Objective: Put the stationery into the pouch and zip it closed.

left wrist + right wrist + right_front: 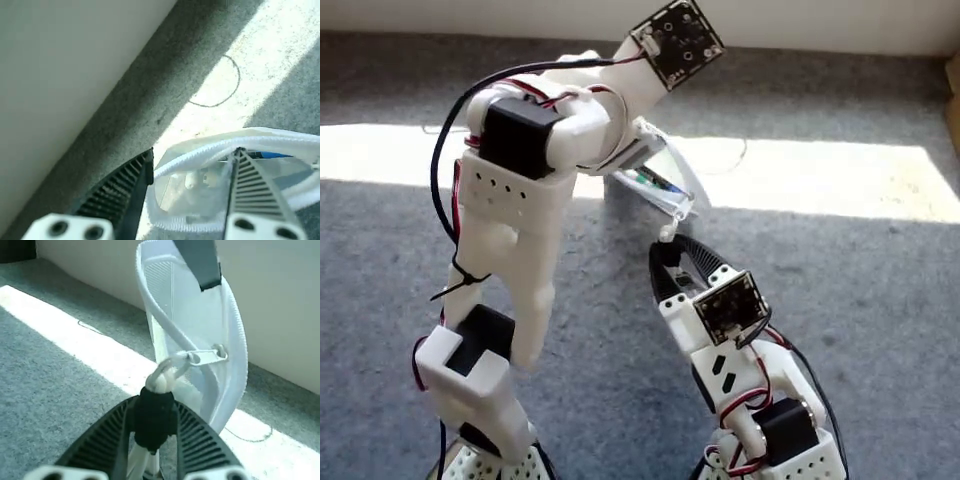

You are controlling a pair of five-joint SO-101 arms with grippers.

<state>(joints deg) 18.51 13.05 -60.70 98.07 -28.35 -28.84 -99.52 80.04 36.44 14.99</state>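
A clear mesh pouch (pixel 670 188) with a white zip is held up off the carpet. My left gripper (pixel 194 151) is open at the pouch (pixel 197 192), whose thick rim sits between the two ribbed fingers. A blue item (pixel 272 155) shows through its wall. In the right wrist view one dark left finger (pixel 197 262) reaches over the top of the upright pouch (pixel 200 325). My right gripper (pixel 155 402) is shut on the black zipper pull (pixel 154 420), tied by a white cord to the metal slider (pixel 206 356). In the high view the right gripper (pixel 666 250) sits just below the pouch.
Grey carpet (pixel 840 300) covers the floor, crossed by a bright band of sunlight (pixel 820 180). A pale wall (pixel 60 75) runs along the far side. A thin wire loop (pixel 222 95) lies on the carpet behind the pouch.
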